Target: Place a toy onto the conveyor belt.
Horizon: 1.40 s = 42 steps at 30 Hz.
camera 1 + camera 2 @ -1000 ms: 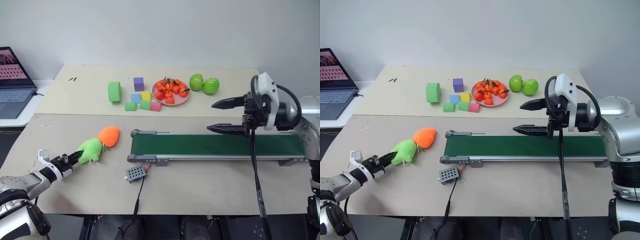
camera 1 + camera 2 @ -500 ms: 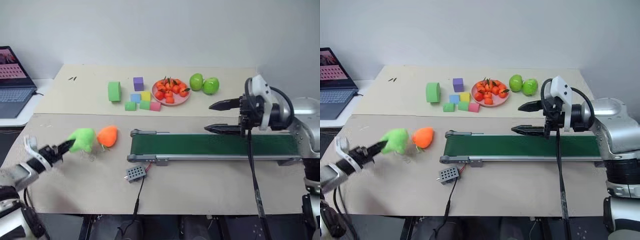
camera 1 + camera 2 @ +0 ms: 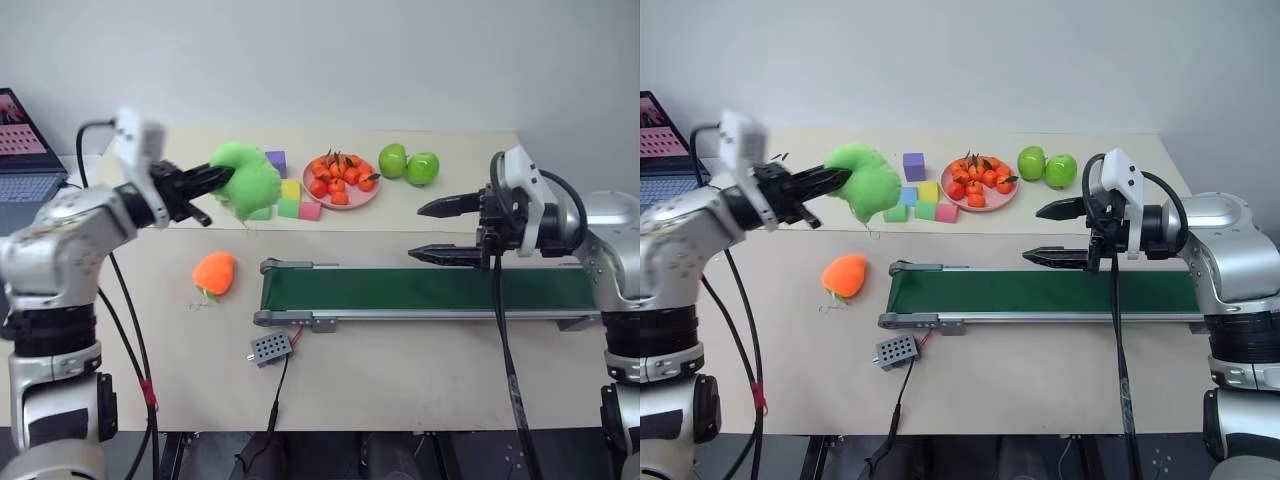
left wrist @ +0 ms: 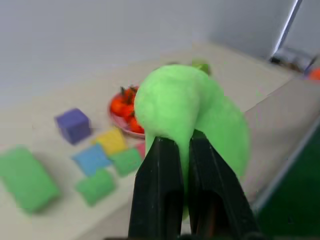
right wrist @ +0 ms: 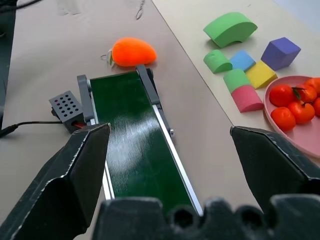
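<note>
The lime-green plush toy [image 3: 245,181] hangs in the air above the table's back left, over the foam blocks, with my left gripper [image 3: 212,180] shut on it. In the left wrist view the two black fingers [image 4: 162,195] pinch the fuzzy toy [image 4: 190,112] from below. The dark-green conveyor belt [image 3: 430,290] in its grey frame lies across the table's middle right, to the right of and below the toy. My right gripper [image 3: 432,231] hovers open over the belt's right half, empty; its wrist view looks down the belt [image 5: 135,150].
An orange plush toy [image 3: 215,272] lies on the table left of the belt's end. Foam blocks [image 3: 290,200], a pink plate of small oranges [image 3: 340,185] and two green apples [image 3: 408,167] stand at the back. A small grey box [image 3: 271,347] with a cable sits in front; a laptop [image 3: 22,160] at far left.
My left arm has lifted the green toy off the table from beside the orange plush, up and to the right, and the wrist has rolled. The right gripper has stayed put.
</note>
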Each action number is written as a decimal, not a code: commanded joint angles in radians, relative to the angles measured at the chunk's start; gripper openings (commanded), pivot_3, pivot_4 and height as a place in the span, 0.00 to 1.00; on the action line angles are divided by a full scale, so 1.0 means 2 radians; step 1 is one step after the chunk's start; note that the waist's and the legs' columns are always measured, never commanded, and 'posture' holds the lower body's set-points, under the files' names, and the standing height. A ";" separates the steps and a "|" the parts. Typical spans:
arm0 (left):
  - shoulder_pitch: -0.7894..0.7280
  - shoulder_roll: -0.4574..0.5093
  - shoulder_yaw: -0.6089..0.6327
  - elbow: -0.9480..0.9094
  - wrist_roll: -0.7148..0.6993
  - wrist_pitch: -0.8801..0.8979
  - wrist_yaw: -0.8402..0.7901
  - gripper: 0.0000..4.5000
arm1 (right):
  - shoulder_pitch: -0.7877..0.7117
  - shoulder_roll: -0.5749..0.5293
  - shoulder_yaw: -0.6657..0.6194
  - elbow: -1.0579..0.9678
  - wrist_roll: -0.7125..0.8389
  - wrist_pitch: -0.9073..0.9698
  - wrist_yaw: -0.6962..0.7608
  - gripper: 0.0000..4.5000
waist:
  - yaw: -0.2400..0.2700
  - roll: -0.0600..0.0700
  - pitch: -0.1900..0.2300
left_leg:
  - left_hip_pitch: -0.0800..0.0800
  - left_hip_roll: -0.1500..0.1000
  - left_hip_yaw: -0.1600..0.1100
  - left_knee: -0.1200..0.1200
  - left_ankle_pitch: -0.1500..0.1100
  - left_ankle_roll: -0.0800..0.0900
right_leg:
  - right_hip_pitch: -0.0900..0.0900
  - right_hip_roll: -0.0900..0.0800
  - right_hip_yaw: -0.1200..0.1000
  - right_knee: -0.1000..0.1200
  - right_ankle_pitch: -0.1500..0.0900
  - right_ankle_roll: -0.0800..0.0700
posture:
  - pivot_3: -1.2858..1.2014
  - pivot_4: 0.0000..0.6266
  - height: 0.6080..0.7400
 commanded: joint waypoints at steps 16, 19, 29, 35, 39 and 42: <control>0.070 0.007 -0.100 0.101 0.498 -0.768 0.245 0.00 | 0.040 -0.017 -0.050 -0.051 0.015 0.006 -0.035 1.00 | 0.004 0.000 0.000 | -0.001 0.000 0.000 0.001 -0.002 0.003 | 0.000 0.000 0.000 -0.001 0.000 0.001 | 0.52 0.24 0.99; 0.082 0.005 -0.099 0.113 0.552 -0.805 0.307 0.00 | 0.048 -0.022 -0.052 -0.061 0.024 0.016 -0.032 1.00 | 0.004 0.000 0.000 | -0.001 0.000 0.000 0.001 -0.003 0.005 | 0.000 0.000 0.000 -0.001 0.000 0.001 | 0.52 0.24 0.99; 0.093 0.002 -0.164 0.169 0.719 -0.826 0.462 0.00 | 0.082 -0.028 -0.070 -0.114 0.115 0.089 -0.008 1.00 | 0.008 0.000 0.000 | 0.000 0.000 0.000 0.002 -0.003 0.005 | 0.001 0.000 -0.001 0.000 0.001 0.002 | 0.52 0.24 0.99; 0.084 0.013 -0.216 0.204 0.759 -0.835 0.495 0.00 | 0.084 -0.029 -0.069 -0.121 0.118 0.093 -0.016 1.00 | 0.009 0.000 0.000 | 0.000 0.000 0.000 0.002 -0.003 0.005 | 0.001 0.000 -0.001 0.000 0.001 0.002 | 0.52 0.24 0.99; 0.071 0.020 -0.233 0.230 0.751 -0.837 0.493 0.00 | 0.086 -0.033 -0.071 -0.121 0.117 0.092 -0.019 1.00 | 0.009 0.000 0.000 | 0.000 0.000 0.000 0.002 -0.003 0.005 | 0.001 0.000 -0.001 0.000 0.001 0.002 | 0.52 0.24 0.99; 0.065 0.019 -0.241 0.246 0.738 -0.837 0.486 0.16 | 0.087 -0.034 -0.070 -0.120 0.114 0.089 -0.020 1.00 | 0.009 0.000 0.000 | 0.000 0.000 0.000 0.002 -0.003 0.005 | 0.001 0.000 -0.001 0.000 0.001 0.002 | 0.52 0.24 0.99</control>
